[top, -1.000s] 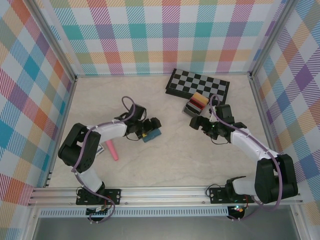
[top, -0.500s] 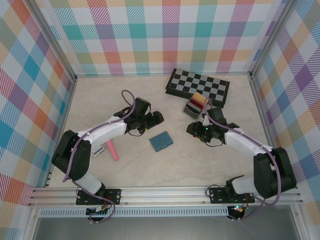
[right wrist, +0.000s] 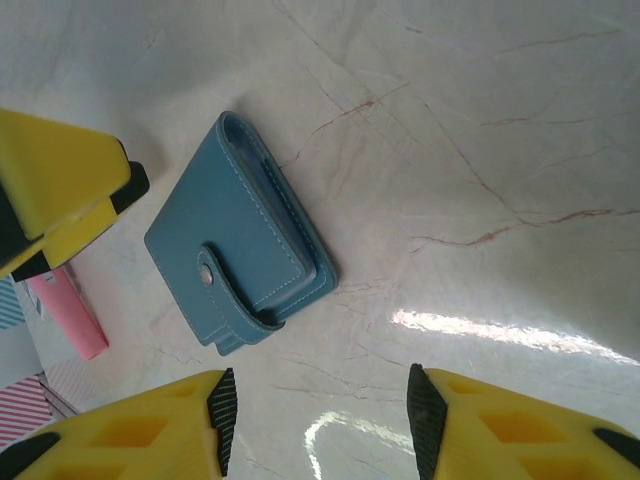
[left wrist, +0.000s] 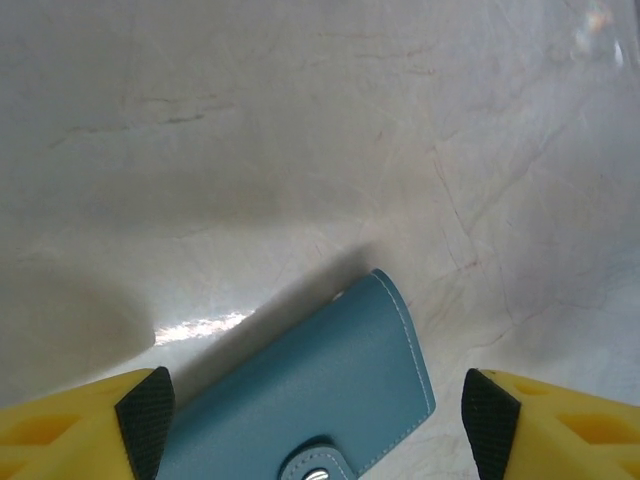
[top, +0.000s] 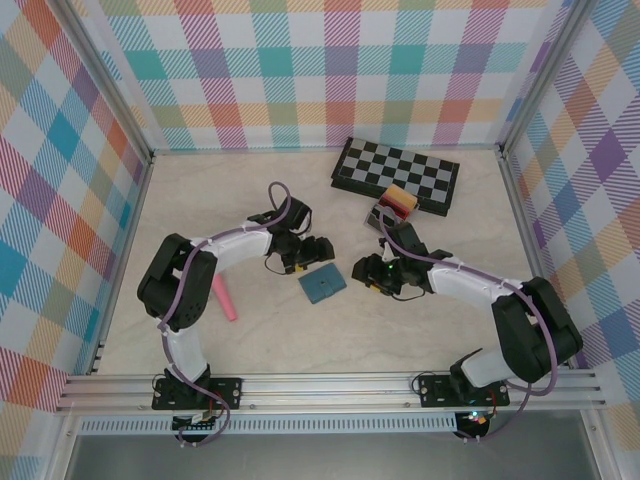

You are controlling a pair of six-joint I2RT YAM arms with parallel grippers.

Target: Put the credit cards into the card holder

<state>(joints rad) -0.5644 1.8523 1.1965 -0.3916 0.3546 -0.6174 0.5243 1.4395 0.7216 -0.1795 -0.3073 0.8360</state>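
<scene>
We are looking down on a pale marbled desk [top: 250, 200] where the card holder [top: 322, 285] is lying flat and closed, with its snap tab [right wrist: 218, 285] fastened, between the two grippers.

The left gripper [top: 305, 256] is hanging just beside the holder's far left corner. From its wrist camera we are seeing its jaws standing wide apart with nothing clamped, and the holder's corner [left wrist: 330, 390] is showing low in the gap between the fingers [left wrist: 145, 410].

The right gripper [top: 368, 272] is hanging near the holder's right side. Its jaws are also apart and gripping nothing; bare desk is showing between its fingers [right wrist: 215, 410], and the holder [right wrist: 240, 260] is lying apart from them, further out.

The credit cards [top: 400, 197] are standing upright in a grey rack [top: 381, 213] touching the near edge of the chessboard [top: 397, 172], well apart from the holder.

A pink stick [top: 223, 297] is lying on the desk to the holder's left, beside the left arm.
</scene>
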